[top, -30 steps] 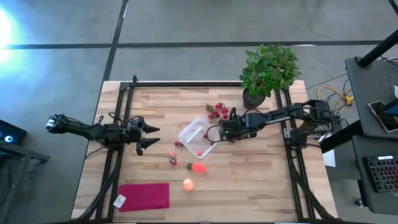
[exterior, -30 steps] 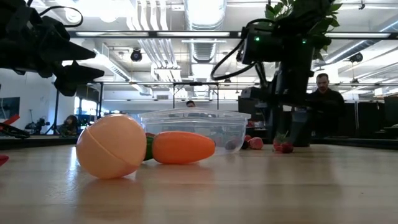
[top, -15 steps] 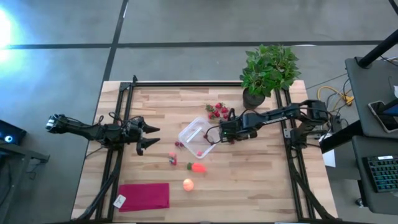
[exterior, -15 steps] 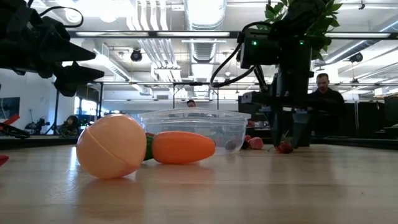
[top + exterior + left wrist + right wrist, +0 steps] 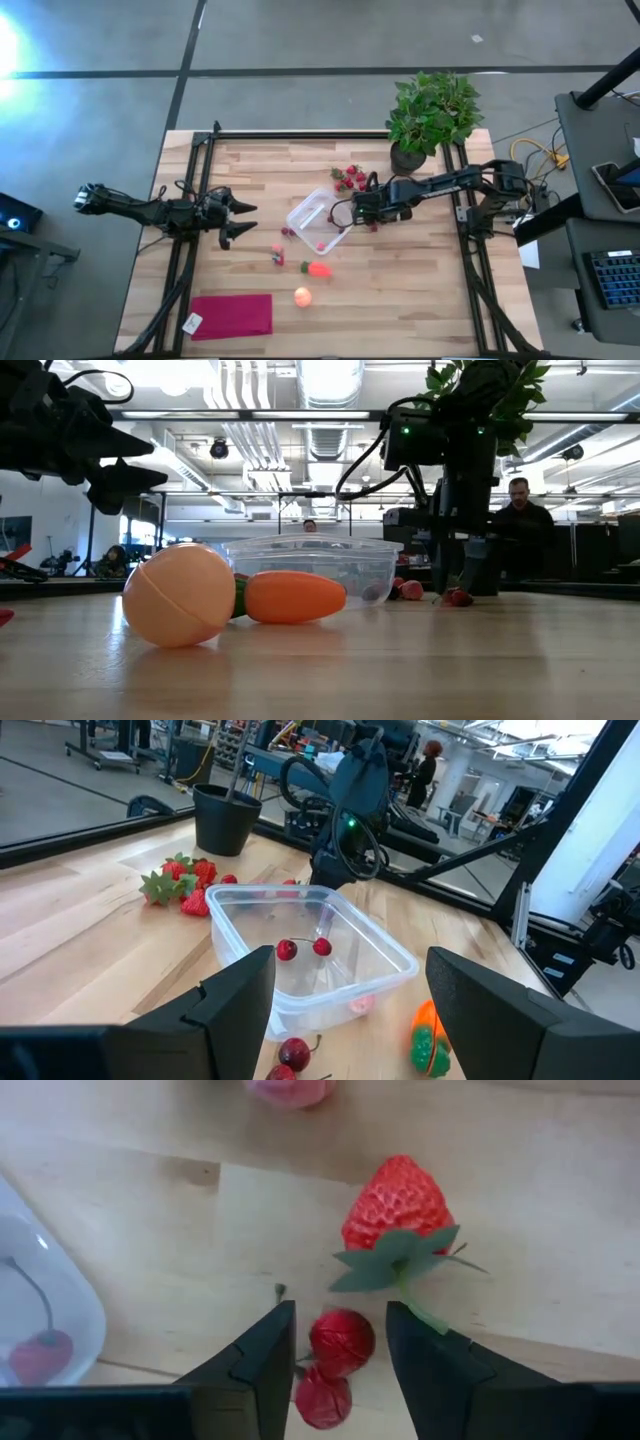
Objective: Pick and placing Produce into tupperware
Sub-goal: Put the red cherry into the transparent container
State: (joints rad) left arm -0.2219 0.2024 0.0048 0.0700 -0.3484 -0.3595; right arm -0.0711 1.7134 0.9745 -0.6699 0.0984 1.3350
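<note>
You're working on a light wood plank counter (image 5: 420, 280) with black rails down both sides, sitting on a grey concrete floor. From the low view the room behind is an open workshop with ceiling ducts and strip lights, and a person (image 5: 520, 510) is standing past the far edge.

Taking the tupperware (image 5: 318, 222) as the landmark: it's a clear square tub near the middle of the counter, turned so its corners point toward the counter's edges, open side up. 2 cherries (image 5: 302, 949) and a pinkish piece are inside it. The carrot (image 5: 317, 268) lies just on the near side of it, long axis running across the counter, green end toward your left arm. The round fruit (image 5: 302, 296) sits a bit nearer the front edge than that. A few more dark-red bits (image 5: 278, 254) lie at the tub's left-front corner, and the strawberry pile (image 5: 350, 177) is behind it, near the potted plant (image 5: 432, 115).

Your right end effector (image 5: 335, 1348) is down at the counter just right of the tub, fingers narrowly apart with a cherry pair (image 5: 335, 1365) between them, a strawberry (image 5: 395, 1210) just beyond. Can't tell if they're touching the cherries.

Left end effector (image 5: 240, 220) hovers well left of the tub, spread wide, holding nothing. The magenta cloth (image 5: 231, 315) is at the front-left corner.
</note>
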